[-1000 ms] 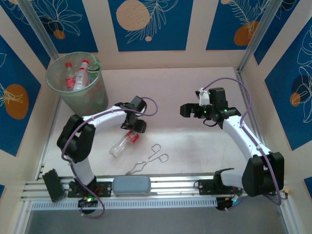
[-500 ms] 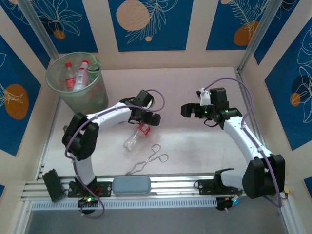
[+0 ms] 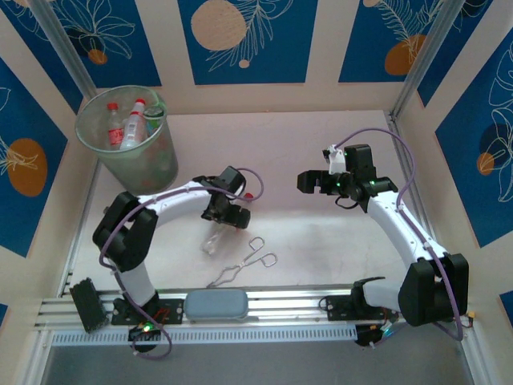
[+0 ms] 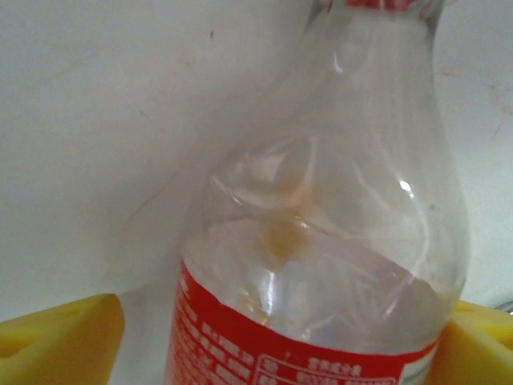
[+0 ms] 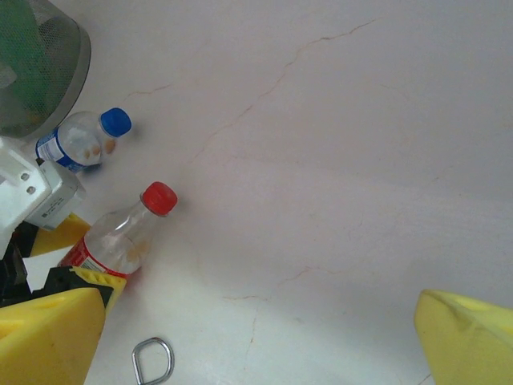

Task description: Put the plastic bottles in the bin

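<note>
Light falls bright and even from overhead onto my pale counter (image 3: 321, 233), so my arms (image 3: 172, 196) throw only soft, faint shadows. From my left wrist the red-labelled bottle (image 4: 321, 241) sits so close that it looks soft and blurred; small white glints mark its shoulder, and a pale grey shadow spreads left of it. From my right wrist it is sharper, its shadow short, while my yellow fingers (image 5: 48, 337) just below it are out of focus.

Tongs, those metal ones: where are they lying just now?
In the top view the tongs lie on the table left of centre, just right of the bottle under the left gripper, beyond the grey pad.
</note>
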{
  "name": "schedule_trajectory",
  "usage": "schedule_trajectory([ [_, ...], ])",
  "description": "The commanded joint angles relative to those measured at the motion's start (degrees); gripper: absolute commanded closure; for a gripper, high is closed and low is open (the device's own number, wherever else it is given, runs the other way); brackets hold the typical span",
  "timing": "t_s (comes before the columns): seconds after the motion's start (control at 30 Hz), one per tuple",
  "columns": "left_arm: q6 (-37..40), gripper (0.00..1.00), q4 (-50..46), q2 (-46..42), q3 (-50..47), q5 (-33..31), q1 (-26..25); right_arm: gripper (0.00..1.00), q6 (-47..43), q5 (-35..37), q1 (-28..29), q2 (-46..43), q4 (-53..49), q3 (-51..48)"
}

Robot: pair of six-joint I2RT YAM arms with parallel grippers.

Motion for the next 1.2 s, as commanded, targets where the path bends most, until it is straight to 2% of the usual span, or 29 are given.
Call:
schedule_trajectory([
  [0.0,-0.53,0.20,-0.34,0.35,0.22,-0.73,-0.79,0.01,-0.53,0.31,0.46,0.07,-1.25,1.06],
  [0.2,1.40,0.31,-3.99,-1.35,5.04,-1.00,-0.77,0.01,-0.58,0.47,0.50,0.11,-1.47,1.35],
  [0.33,3.91,0.35,-7.55,-4.33,11.61,-1.01,-0.79,0.01,-0.63,0.51,0.82,0.64,-1.68,2.14],
  [0.5,9.15,0.38,-14.08,-6.50,24.46,-2.82,-0.10,0.01,-0.73,0.93,1.33,1.04,-1.88,3.12],
  [0.63,13.50,0.41,-19.41,-6.04,39.18,-3.27,3.29,0.01,-0.81,1.84,1.69,1.18,-2.20,3.57],
  [0.7,15.60,0.49,-20.76,-5.23,46.32,-4.05,5.69,0.01,-0.54,2.04,1.69,1.17,-1.84,3.41],
  [0.83,16.32,0.63,-20.91,-2.77,58.91,-0.08,15.31,0.01,-0.08,1.35,1.81,1.33,-0.76,3.05],
  [0.93,15.76,0.74,-19.70,-1.61,64.16,-2.12,22.22,0.01,0.21,1.23,2.04,1.15,-0.29,2.74],
  [1.03,13.99,0.89,-15.33,-2.72,64.10,-4.45,28.98,0.01,-0.39,1.72,1.80,0.77,-0.38,2.51],
  [1.17,13.44,0.98,-1.71,-8.44,54.35,-11.10,35.58,0.01,-0.95,1.50,0.77,0.29,-0.73,2.43],
])
